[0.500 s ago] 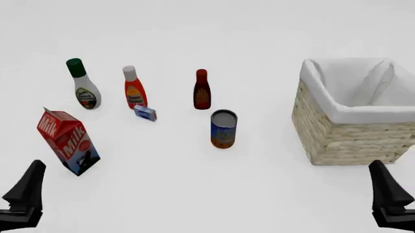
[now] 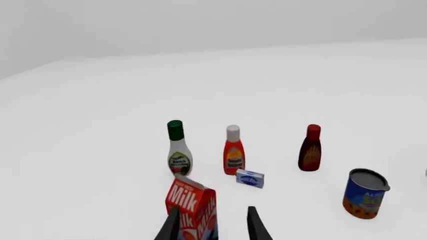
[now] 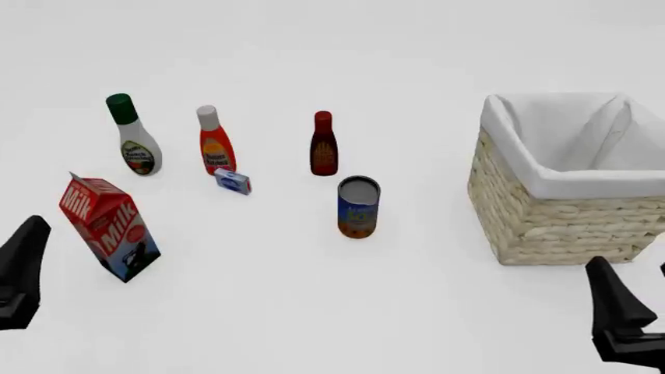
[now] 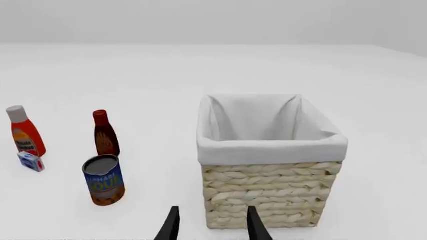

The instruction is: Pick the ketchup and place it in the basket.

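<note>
- My left end effector (image 3: 23, 269) hangs low at the near left edge of the surface (image 3: 311, 312), its dark fingers apart with nothing between them; in the left wrist view the two fingertips (image 2: 172, 227) frame the top of the milk carton without touching it.
- My right end effector (image 3: 624, 315) sits at the near right, just in front of the basket, fingers also spread and empty; the right wrist view shows the gap between the tips (image 4: 172, 225) aimed at the basket's woven front wall.
- The ketchup (image 3: 215, 142), a red-orange bottle with a white cap, stands upright in the far left part of the surface, untouched and well apart from both end effectors.
- A small blue and white box (image 3: 233, 181) lies just in front of the ketchup, close beside its base.
- A white bottle with a green cap (image 3: 133, 139) stands to the ketchup's left, and a dark maroon bottle with a red cap (image 3: 323, 146) to its right.
- A can (image 3: 357, 206) stands upright nearer to me than the maroon bottle.
- The milk carton (image 3: 109, 226) stands tilted at the near left, close to my left end effector.
- The basket (image 3: 566, 222) sits at the far right, its white cloth lining folded over the rim, well apart from the ketchup.
</note>
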Robot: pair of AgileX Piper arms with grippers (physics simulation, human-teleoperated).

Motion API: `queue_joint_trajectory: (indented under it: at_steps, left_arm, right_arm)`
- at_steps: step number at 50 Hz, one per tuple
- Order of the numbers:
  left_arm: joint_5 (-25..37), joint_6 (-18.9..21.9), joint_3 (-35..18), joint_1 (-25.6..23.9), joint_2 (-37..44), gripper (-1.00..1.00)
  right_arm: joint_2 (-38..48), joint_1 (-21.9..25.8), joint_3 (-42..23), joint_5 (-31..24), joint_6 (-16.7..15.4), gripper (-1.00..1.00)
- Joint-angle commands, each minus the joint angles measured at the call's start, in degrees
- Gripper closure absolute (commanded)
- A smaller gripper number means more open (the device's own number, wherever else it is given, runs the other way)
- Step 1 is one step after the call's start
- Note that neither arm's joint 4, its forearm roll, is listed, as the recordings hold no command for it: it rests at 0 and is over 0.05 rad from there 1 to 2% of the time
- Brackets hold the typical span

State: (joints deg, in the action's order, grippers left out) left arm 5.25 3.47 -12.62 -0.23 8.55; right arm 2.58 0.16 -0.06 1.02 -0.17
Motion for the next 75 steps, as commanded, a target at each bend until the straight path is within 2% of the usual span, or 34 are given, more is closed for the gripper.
queue_joint_trajectory:
  at_steps: [1,6,10,20,27,34,36,37,38,40,43,47,48,49,54,55,57,58,62,64,67,68,75]
  left_arm:
    - [1.19,-3.76,-7.88,0.39,10.76,-1.0]
    - [1.74,-2.07,-10.58,0.08,13.6,-1.0]
    - [2.11,-3.5,-12.93,-1.29,16.61,-1.0]
    - [2.12,-2.03,-17.17,-2.79,24.12,-1.0]
    - [1.69,-2.86,-20.21,-4.84,28.84,-1.0]
    - [1.19,-1.33,-24.42,-6.55,34.29,-1.0]
    - [-0.17,1.62,-24.31,-6.47,35.19,-1.0]
    - [-0.91,1.22,-24.46,-7.18,36.84,-1.0]
    - [-1.66,2.59,-24.46,-7.35,37.67,-1.0]
    - [-2.24,1.36,-25.39,-7.41,40.43,-1.0]
    - [-2.88,2.06,-25.99,-7.38,41.94,-1.0]
    - [-2.5,0.51,-28.58,-9.68,47.52,-1.0]
    - [-2.85,1.27,-28.66,-9.03,47.63,-1.0]
    - [-2.2,-0.2,-29.77,-9.86,49.69,-1.0]
    - [-2.98,1.9,-30.79,-9.57,51.74,-1.0]
    - [-2.64,0.53,-31.39,-9.56,52.8,-1.0]
    - [-3.13,2.3,-31.81,-9.06,53.55,-1.0]
    - [-2.94,1.15,-32.55,-8.96,54.14,-1.0]
    - [-3.99,2.93,-34.52,-8.25,57.76,-1.0]
    - [-4.03,2.51,-34.71,-8.46,58.13,-1.0]
    - [-4.98,2.96,-35.23,-7.75,60.82,-1.0]
    - [-6.94,3.83,-37.49,-6.81,66.28,-1.0]
    - [-7.52,4.42,-40.2,-6.48,70.03,-1.0]
  right_arm:
    - [1.28,0.21,0.01,0.81,-0.65,-1.0]
    - [1.19,0.25,0.02,0.73,-0.77,-1.0]
    - [1.98,0.13,0.02,1.34,-0.99,-1.0]
    - [2.47,0.47,0.05,1.74,-0.69,-1.0]
    - [3.45,0.98,0.05,2.46,-0.34,-1.0]
    - [3.91,1.04,0.05,2.7,-0.34,-1.0]
    - [4.05,1.05,0.06,2.74,-0.24,-1.0]
    - [4.0,1.02,0.05,2.76,-0.15,-1.0]
    - [4.1,0.98,0.05,2.86,-0.16,-1.0]
    - [4.05,1.0,0.05,2.78,-0.29,-1.0]
    - [4.53,1.03,0.05,3.15,-0.24,-1.0]
    - [4.72,1.04,0.06,3.29,-0.18,-1.0]
    - [4.94,1.04,0.05,3.5,-0.17,-1.0]
    - [5.16,0.99,0.05,3.75,-0.2,-1.0]
    - [5.31,0.94,0.05,3.89,-0.17,-1.0]
    - [5.25,0.91,0.05,3.84,-0.05,-1.0]
    - [5.51,0.94,0.05,4.03,-0.11,-1.0]
    - [5.49,1.02,0.05,3.96,-0.13,-1.0]
    - [6.63,1.25,0.06,4.86,0.13,-1.0]
    - [6.62,1.24,0.05,4.88,0.11,-1.0]
    - [6.36,1.17,0.05,4.67,0.21,-1.0]
    - [7.35,1.3,0.06,5.38,0.67,-1.0]
    - [7.69,1.64,0.01,5.66,1.27,-1.0]
